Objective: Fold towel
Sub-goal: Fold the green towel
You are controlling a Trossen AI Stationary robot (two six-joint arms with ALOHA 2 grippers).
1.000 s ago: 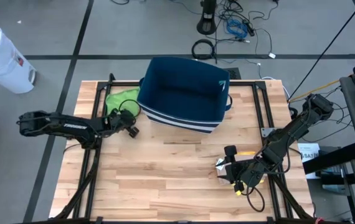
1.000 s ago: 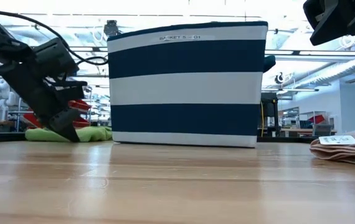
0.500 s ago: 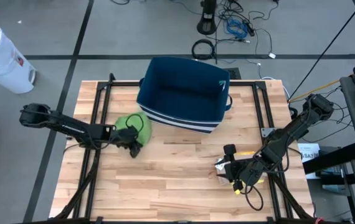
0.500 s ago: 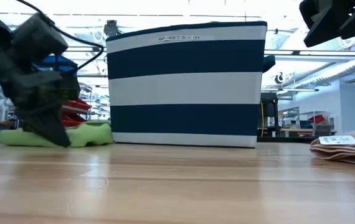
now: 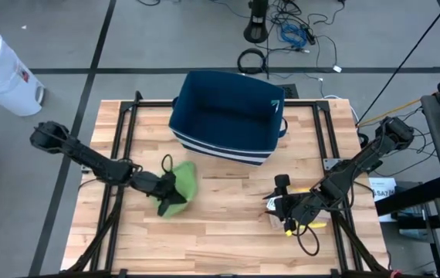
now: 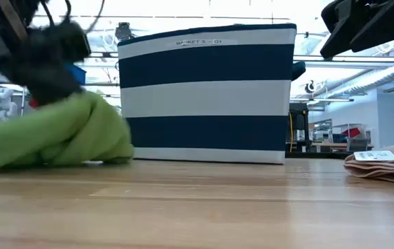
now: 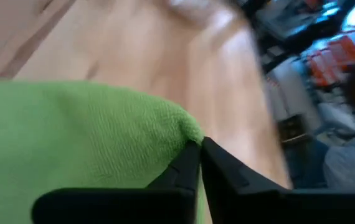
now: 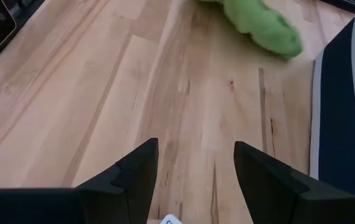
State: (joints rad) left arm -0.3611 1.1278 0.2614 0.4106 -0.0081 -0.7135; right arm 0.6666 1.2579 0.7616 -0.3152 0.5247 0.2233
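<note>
**Green towel gripped by left arm, mid-table**

Table (image 5: 228,208): light wooden slats with a black frame running along its sides, seen whole from above

Basket (image 5: 228,116): navy with white stripes, open top, standing at the far middle of the table. In the low view its striped wall (image 6: 207,93) fills the centre of the picture

Towel (image 5: 180,185): green, bunched into a loose lump, lying on the wood in front of the basket's left corner and apart from it. In the low view it sits at the left (image 6: 52,138), resting on the table surface, with the basket behind it. The right wrist view shows it far off (image 8: 258,23) across the boards, next to the basket's side

Left arm: reaches in from the table's left edge toward the middle. Left gripper (image 5: 166,194) is at the near left side of the towel; the left wrist view shows its two dark fingers (image 7: 187,171) pressed together with a fold of green cloth (image 7: 84,143) pinched between them

Right arm: comes in from the right edge, gripper (image 5: 282,207) high over the near right part of the table, well apart from the towel. Fingers (image 8: 134,171) stand wide apart, bare wood between them, nothing held

Beige folded cloth (image 6: 387,162): at the table's right edge in the low view
</note>
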